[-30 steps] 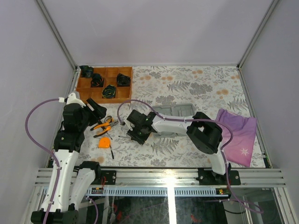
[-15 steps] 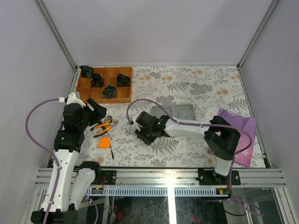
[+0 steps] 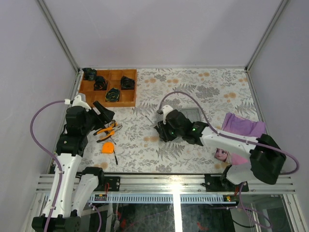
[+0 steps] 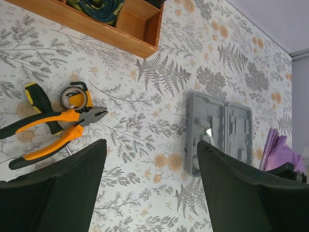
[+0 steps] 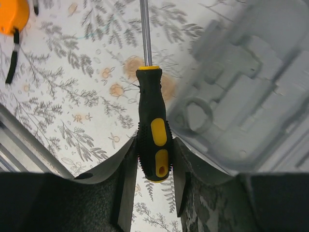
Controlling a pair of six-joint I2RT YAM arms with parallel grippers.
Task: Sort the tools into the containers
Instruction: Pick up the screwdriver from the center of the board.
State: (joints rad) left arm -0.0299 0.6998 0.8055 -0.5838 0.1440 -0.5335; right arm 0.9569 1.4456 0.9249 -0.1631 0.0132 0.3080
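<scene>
Screwdriver (image 5: 153,130) carried across beside grey case (image 5: 251,96), pliers (image 4: 72,121) well apart

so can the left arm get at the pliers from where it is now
Probably yes. The left gripper is open and empty, hovering close to the pliers, and nothing lies on top of them. A black-and-yellow handle crosses them, which could crowd the grasp.

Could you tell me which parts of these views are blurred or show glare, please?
Right wrist: the screwdriver handle is sharp, the grey case smeared. Left wrist: crisp, with a small glint on the grey case. Top external: bright glare on the metal rail at the bottom centre, soft shadows.
</scene>
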